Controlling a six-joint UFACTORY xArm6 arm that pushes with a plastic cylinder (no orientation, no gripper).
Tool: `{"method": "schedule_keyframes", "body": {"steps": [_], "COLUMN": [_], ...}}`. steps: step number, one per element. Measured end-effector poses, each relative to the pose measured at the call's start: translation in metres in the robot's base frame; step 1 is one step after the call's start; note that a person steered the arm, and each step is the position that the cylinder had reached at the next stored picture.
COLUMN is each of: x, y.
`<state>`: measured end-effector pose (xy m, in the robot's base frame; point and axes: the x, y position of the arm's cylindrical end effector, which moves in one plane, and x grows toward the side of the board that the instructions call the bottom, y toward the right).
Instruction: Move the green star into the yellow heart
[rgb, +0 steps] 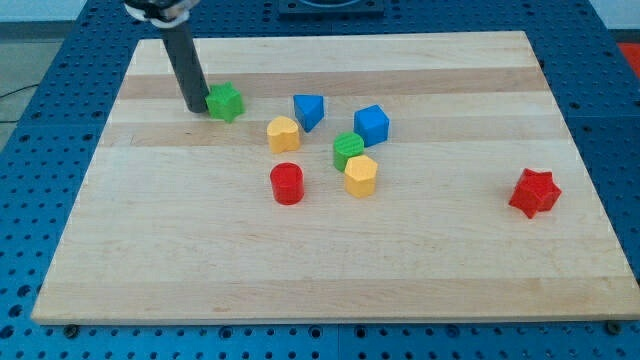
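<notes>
The rod's tip (195, 107) stands in the upper left of the frame, pressed against the left side of the green star (226, 101) on the tabletop (150, 250). The tool has nothing that opens or closes; it is a plain rod that grasps nothing and only pushes. The yellow heart (283, 133) lies near the star, to its lower right, with a blue block (309, 110) just above and right of the heart. Further right sit a blue cube (371, 124), a second green block (348, 149) and a yellow block (361, 175); a red cylinder (287, 183) lies below the heart and a red star (534, 192) well apart at the right edge. Judging by the layout, the push is best aimed right and slightly downward, with the tip kept behind the star's centre on the side away from the heart, so the star neither spins off nor drifts toward the blue block
</notes>
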<state>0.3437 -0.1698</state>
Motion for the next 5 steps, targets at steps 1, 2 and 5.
{"method": "schedule_keyframes", "body": {"steps": [1, 2, 5], "x": [-0.025, -0.052, 0.024], "y": [-0.020, 0.014, 0.044]}}
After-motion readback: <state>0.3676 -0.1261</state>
